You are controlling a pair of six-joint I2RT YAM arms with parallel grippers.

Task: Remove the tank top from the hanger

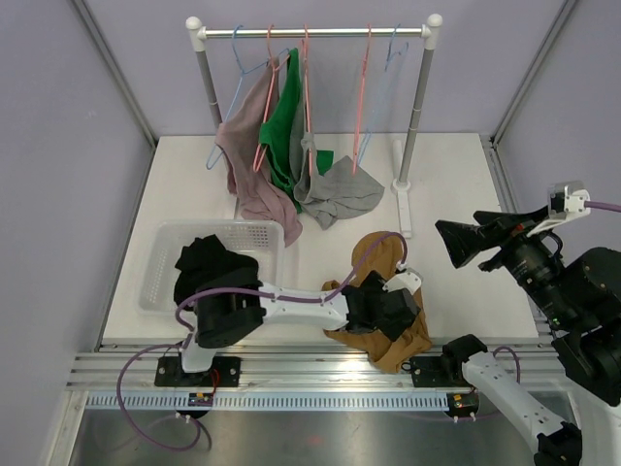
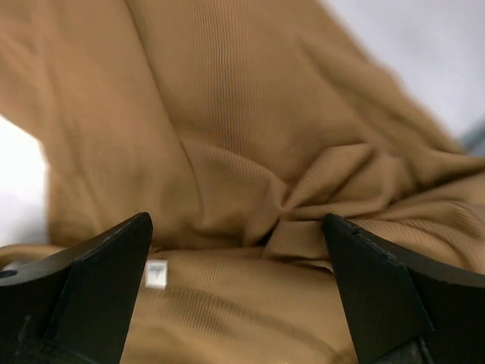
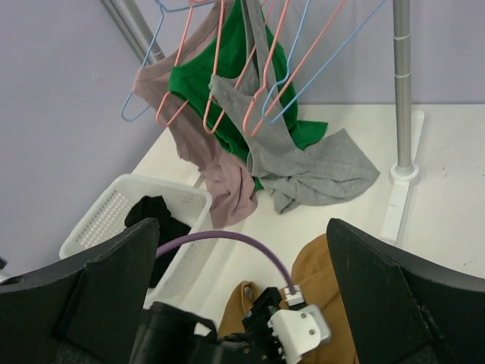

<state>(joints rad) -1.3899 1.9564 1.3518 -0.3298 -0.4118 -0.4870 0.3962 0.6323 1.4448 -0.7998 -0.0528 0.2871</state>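
A brown tank top (image 1: 388,291) lies crumpled on the table near the front edge, off any hanger. My left gripper (image 1: 393,313) is open, low over it. In the left wrist view the brown cloth (image 2: 250,152) fills the frame between my spread fingers, and my left gripper (image 2: 239,227) holds nothing. A mauve top (image 1: 254,165), a green top (image 1: 284,116) and a grey top (image 1: 335,189) hang from hangers on the rack rail (image 1: 315,32), their lower parts on the table. My right gripper (image 1: 456,243) is open and empty, raised at the right.
A white basket (image 1: 160,262) with a black garment (image 1: 209,262) stands at the front left. The rack's right post (image 1: 412,126) and its foot (image 1: 403,209) stand behind the brown top. Empty pink and blue hangers (image 1: 374,87) hang at the rail's right end.
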